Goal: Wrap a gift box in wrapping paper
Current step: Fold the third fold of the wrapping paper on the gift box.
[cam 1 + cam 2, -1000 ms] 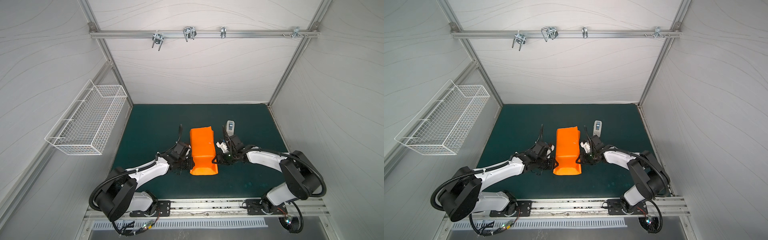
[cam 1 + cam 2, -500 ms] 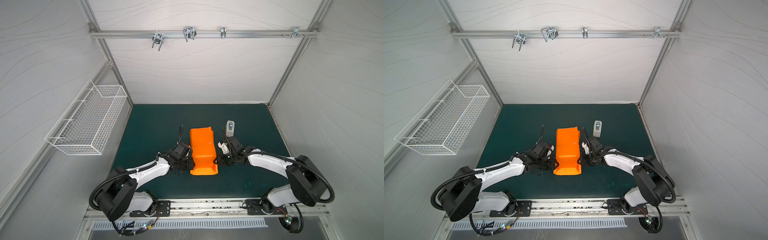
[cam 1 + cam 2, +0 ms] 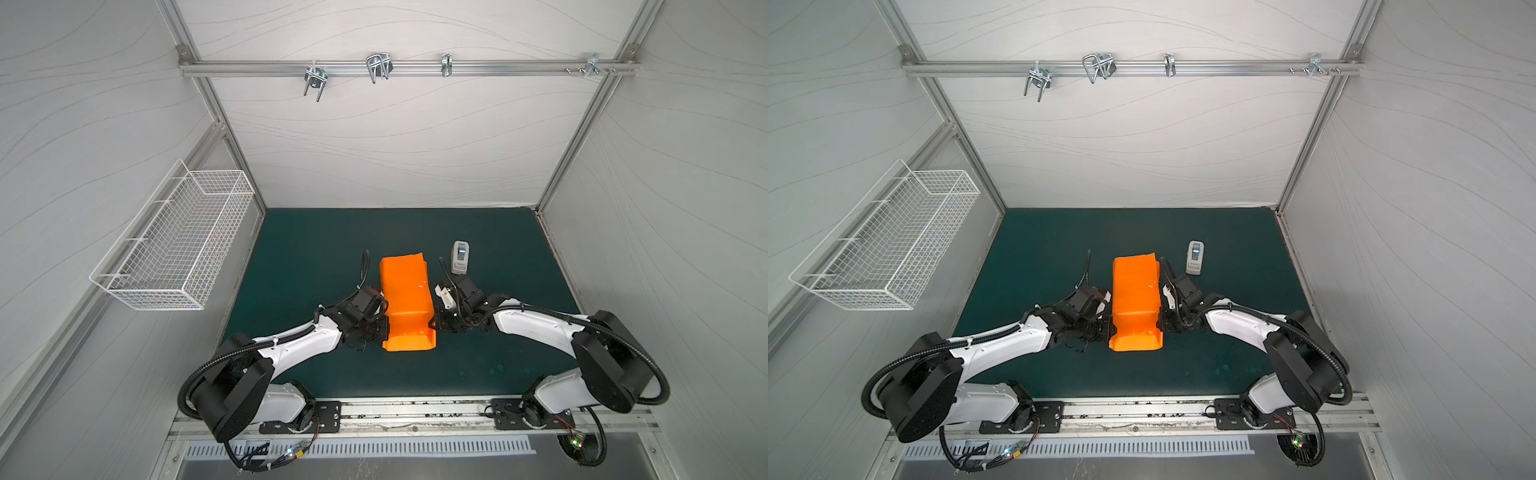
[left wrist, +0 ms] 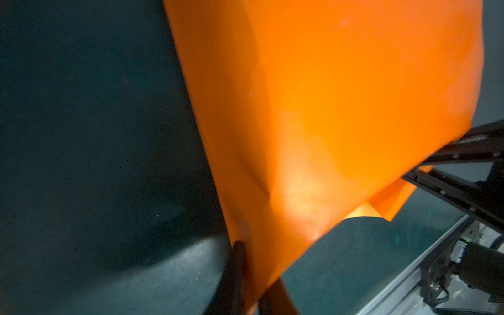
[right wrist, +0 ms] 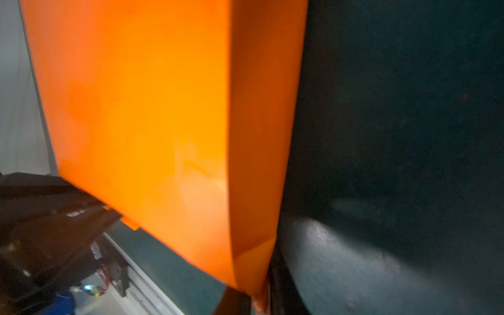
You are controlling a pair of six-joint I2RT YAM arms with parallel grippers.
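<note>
The orange wrapping paper (image 3: 405, 297) (image 3: 1136, 293) lies folded into a long tube on the green mat in both top views. Its near end flares open. The gift box is hidden under the paper. My left gripper (image 3: 384, 328) (image 3: 1108, 326) sits at the left side of that near end. In the left wrist view it (image 4: 253, 272) is shut on a paper edge (image 4: 327, 109). My right gripper (image 3: 432, 324) (image 3: 1160, 324) sits at the right side. In the right wrist view it (image 5: 256, 286) is shut on a folded paper corner (image 5: 150, 109).
A white-grey tape dispenser (image 3: 460, 257) (image 3: 1195, 257) stands on the mat (image 3: 311, 249) just behind the right wrist. A white wire basket (image 3: 178, 245) hangs on the left wall. White walls close in three sides; a metal rail (image 3: 415, 409) runs along the front.
The right arm has shifted slightly beside the paper and its jaws have narrowed onto the paper. The left arm and the paper tube have kept their places.
</note>
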